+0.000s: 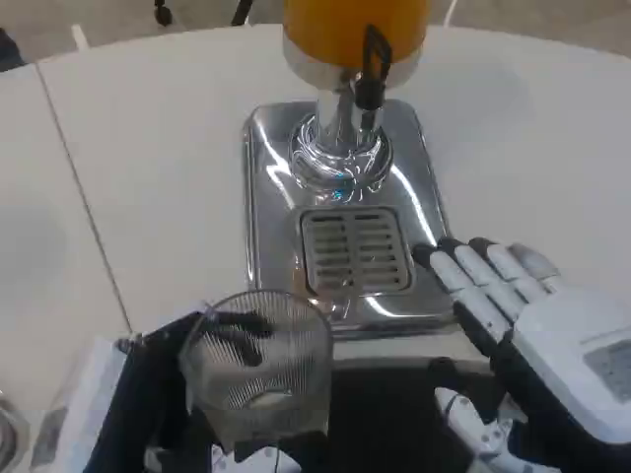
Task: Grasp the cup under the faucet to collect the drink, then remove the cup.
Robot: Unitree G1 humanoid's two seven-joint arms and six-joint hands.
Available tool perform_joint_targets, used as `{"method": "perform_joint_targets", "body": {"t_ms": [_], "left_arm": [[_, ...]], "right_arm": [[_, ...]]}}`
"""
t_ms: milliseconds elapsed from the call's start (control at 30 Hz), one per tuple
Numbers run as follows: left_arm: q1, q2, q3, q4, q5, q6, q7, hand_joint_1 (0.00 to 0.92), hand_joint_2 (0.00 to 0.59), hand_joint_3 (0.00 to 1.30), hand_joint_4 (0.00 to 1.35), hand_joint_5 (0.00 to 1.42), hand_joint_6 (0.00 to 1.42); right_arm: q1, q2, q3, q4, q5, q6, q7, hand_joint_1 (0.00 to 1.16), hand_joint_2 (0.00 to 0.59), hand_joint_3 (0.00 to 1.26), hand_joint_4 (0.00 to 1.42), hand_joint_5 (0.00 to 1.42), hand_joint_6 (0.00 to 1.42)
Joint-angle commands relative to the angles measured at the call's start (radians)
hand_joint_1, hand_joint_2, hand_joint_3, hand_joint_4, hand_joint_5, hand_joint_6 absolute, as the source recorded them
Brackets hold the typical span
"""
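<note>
In the head view, the cup (258,363), clear and ribbed, is in the air at the lower left, just in front of the near edge of the dispenser base (340,227). It is not under the faucet (372,69); it sits well short of the drip grate (355,249). The left hand (187,394) is wrapped around the cup: dark fingers (237,325) show through the glass on its far side and more of the hand lies against its left wall, so the cup is held. The cup looks empty.

The right hand (523,325) lies to the right of the cup, apart from it, its fingers stretched out flat and spread towards the right front corner of the dispenser base, the tips at or just over its edge. It holds nothing.

There is one cup, one dispenser base with one drip grate, and one faucet with a black lever, beneath an orange tank (355,30) of drink on a chrome column (340,148).

The dispenser stands on a white table (148,168), with a thin seam running down its left part. Beyond the far edge of the table a strip of grey floor (99,15) shows.
</note>
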Motion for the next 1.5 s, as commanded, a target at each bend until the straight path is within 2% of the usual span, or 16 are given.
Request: {"method": "perform_joint_targets", "body": {"t_ms": [33,300,467,567,600,867,1167,1367,1500], "left_arm": [[0.008,-0.016,-0.005,-0.015,0.014,-0.011,-0.003,0.651,0.048,1.16,1.17,1.41,1.42],[0.002,-0.029,-0.009,-0.011,0.020,-0.011,-0.005,0.651,0.048,1.16,1.17,1.41,1.42],[-0.028,-0.036,-0.008,0.009,0.024,0.004,-0.005,0.651,0.048,1.16,1.17,1.41,1.42],[-0.112,-0.055,-0.018,0.070,0.047,0.025,0.013,0.651,0.048,1.16,1.17,1.41,1.42],[-0.162,-0.070,-0.029,0.114,0.070,0.033,0.036,0.651,0.048,1.16,1.17,1.41,1.42],[-0.411,-0.161,-0.103,0.398,0.158,0.067,0.167,0.657,0.050,1.16,1.17,1.41,1.42],[-0.613,-0.167,-0.124,0.615,0.152,0.065,0.253,0.659,0.051,1.15,1.17,1.41,1.42],[-0.758,-0.198,-0.174,0.816,0.155,0.043,0.322,0.659,0.051,1.15,1.17,1.41,1.42],[-0.850,-0.188,-0.196,0.943,0.163,0.018,0.380,0.659,0.051,1.15,1.15,1.41,1.42]], "right_arm": [[0.010,0.005,-0.003,0.000,-0.009,0.008,0.001,0.06,0.586,0.00,0.00,0.00,0.01],[0.022,0.013,-0.008,-0.003,-0.019,0.016,-0.002,0.08,0.586,0.00,0.00,0.00,0.02],[0.024,0.044,-0.009,0.006,-0.036,0.050,-0.007,0.13,0.586,0.00,0.00,0.00,0.02],[0.036,0.081,-0.016,0.002,-0.035,0.088,-0.017,0.14,0.586,0.00,0.00,0.00,0.02],[0.039,0.091,-0.018,-0.002,-0.033,0.095,-0.020,0.17,0.586,0.00,0.00,0.00,0.02],[0.044,0.101,-0.008,-0.031,-0.077,0.114,0.022,0.19,0.586,0.00,0.00,0.00,0.02],[0.077,0.118,-0.019,-0.106,-0.106,0.146,0.089,0.21,0.586,0.00,0.00,0.00,0.02],[0.110,0.134,-0.030,-0.180,-0.106,0.155,0.149,0.21,0.586,0.00,0.00,0.00,0.02],[0.172,0.143,-0.040,-0.216,-0.096,0.125,0.170,0.20,0.586,0.00,0.00,0.00,0.02]]}}
